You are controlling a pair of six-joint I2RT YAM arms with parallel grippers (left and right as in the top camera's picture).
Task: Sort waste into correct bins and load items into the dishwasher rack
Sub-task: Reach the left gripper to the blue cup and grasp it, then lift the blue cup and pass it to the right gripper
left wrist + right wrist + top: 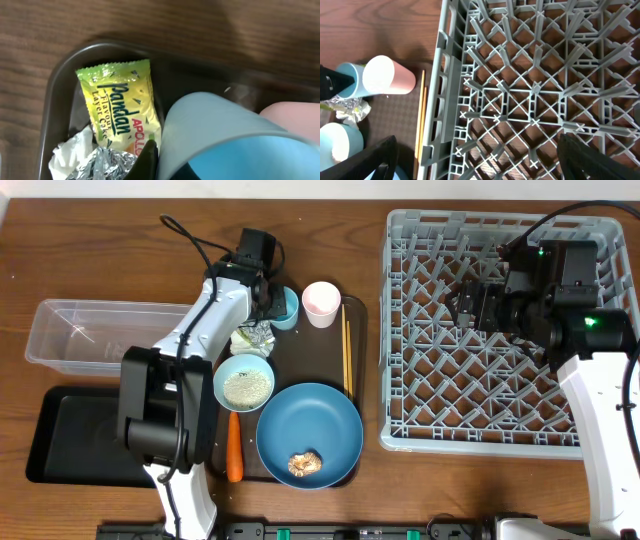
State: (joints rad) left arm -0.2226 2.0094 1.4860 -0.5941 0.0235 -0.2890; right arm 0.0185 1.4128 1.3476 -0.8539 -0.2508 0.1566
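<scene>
My left gripper (273,299) straddles the wall of the light blue cup (288,307) on the brown serving tray. One finger (148,156) presses its outside, so it is shut on the cup (225,135). Beside it lie the green-yellow packet (120,107) and the crumpled wrapper (254,337). The pink cup (321,302), chopsticks (346,350), bowl of rice (244,381), blue plate (330,425) with the brown lump (306,465), and carrot (233,448) sit on the tray. My right gripper (485,160) is open and empty over the grey rack (420,430).
The clear tub (80,332) and black tray (60,440) stand at the far left. The brown serving tray (355,315) lies between them and the rack. Bare wooden table runs along the back and front edges.
</scene>
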